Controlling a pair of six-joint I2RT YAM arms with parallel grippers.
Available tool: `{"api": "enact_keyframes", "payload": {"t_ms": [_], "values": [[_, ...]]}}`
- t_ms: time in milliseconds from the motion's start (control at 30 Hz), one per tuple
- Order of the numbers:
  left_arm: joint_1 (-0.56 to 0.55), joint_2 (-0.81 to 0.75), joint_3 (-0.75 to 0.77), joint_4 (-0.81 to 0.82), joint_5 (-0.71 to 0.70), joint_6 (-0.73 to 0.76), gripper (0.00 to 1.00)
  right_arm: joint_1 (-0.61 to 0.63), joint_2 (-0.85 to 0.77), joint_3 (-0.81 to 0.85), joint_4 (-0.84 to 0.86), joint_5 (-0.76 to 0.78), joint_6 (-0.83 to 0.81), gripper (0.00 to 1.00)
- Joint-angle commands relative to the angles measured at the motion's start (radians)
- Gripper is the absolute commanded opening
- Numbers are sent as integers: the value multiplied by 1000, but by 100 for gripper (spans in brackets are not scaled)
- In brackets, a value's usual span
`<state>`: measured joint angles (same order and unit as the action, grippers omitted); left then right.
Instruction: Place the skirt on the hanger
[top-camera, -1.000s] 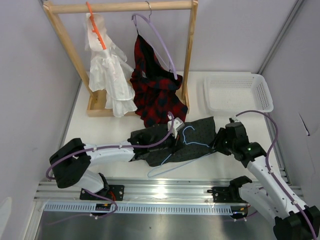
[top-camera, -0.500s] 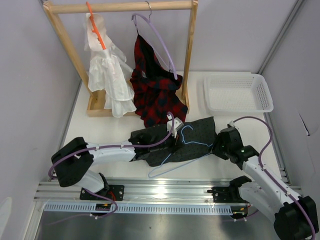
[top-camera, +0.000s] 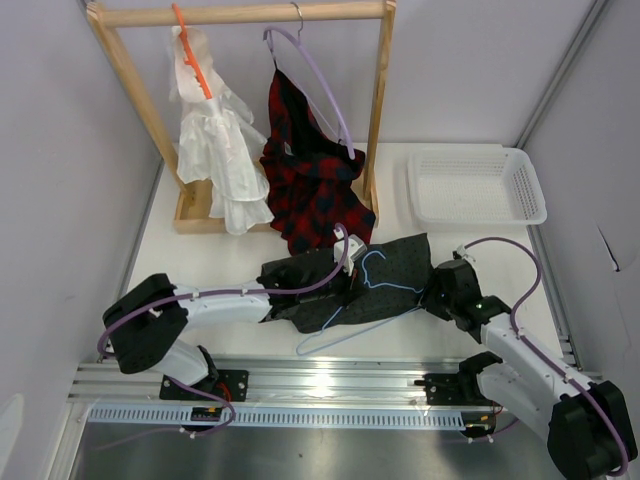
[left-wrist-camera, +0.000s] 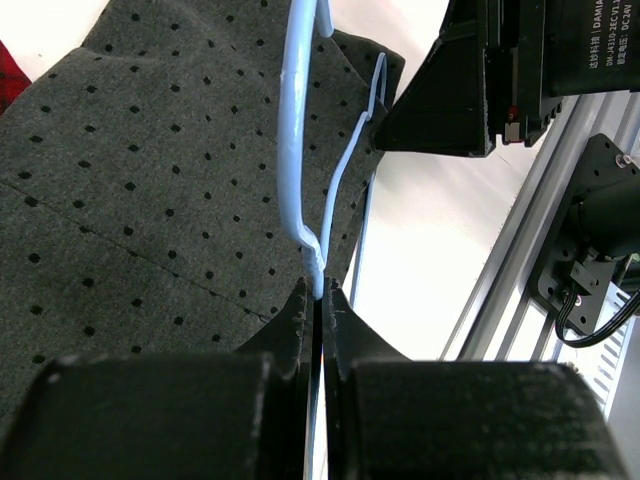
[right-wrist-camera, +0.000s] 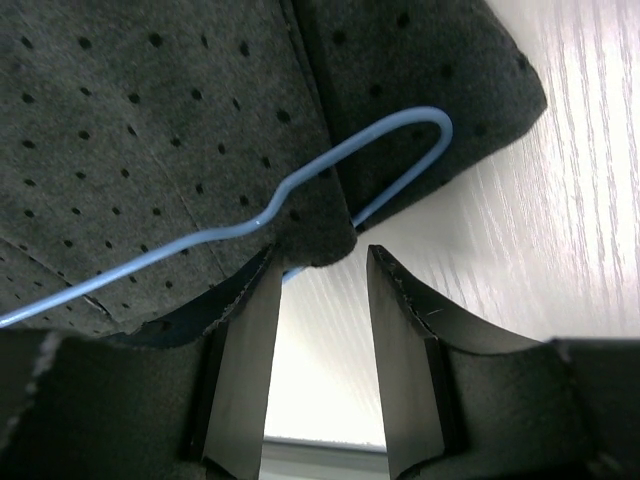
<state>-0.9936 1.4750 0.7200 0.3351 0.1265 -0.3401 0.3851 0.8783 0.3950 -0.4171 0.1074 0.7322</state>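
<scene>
The dark grey dotted skirt (top-camera: 385, 265) lies flat on the table, near the front. The thin light-blue hanger (top-camera: 378, 272) lies across it, its lower bar reaching off the cloth toward the front edge. My left gripper (top-camera: 345, 285) is shut on the hanger's wire, seen pinched between the jaws in the left wrist view (left-wrist-camera: 318, 290). My right gripper (top-camera: 437, 290) is open at the skirt's right edge. In the right wrist view a skirt corner (right-wrist-camera: 320, 240) sits at the open fingertips, with the hanger's bent end (right-wrist-camera: 400, 135) just beyond.
A wooden rack (top-camera: 240, 14) at the back holds a white dress (top-camera: 215, 150) on an orange hanger and a red plaid garment (top-camera: 310, 170) on a lilac hanger. A white basket (top-camera: 475, 185) stands at the back right. A metal rail (top-camera: 320, 380) runs along the front edge.
My right gripper has come lower and closer to the skirt's right edge. The left gripper, hanger and skirt have stayed nearly still.
</scene>
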Motion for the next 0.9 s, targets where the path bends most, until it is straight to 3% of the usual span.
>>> {"api": "enact_keyframes", "payload": {"t_ms": [0,233,333,533,867], "values": [[9,10,25,18,7,10,0,5,-7,-24,92,38,-8,45],[9,13,32,8,18,13,0,6,-19,-28,129,61,-16,38],[10,13,36,7,27,16,0,5,-18,-21,129,61,-14,18],[15,8,35,7,42,19,0,8,-39,5,95,69,-22,0],[32,-21,27,39,90,12,0,11,-91,113,-35,72,-34,0]]}}
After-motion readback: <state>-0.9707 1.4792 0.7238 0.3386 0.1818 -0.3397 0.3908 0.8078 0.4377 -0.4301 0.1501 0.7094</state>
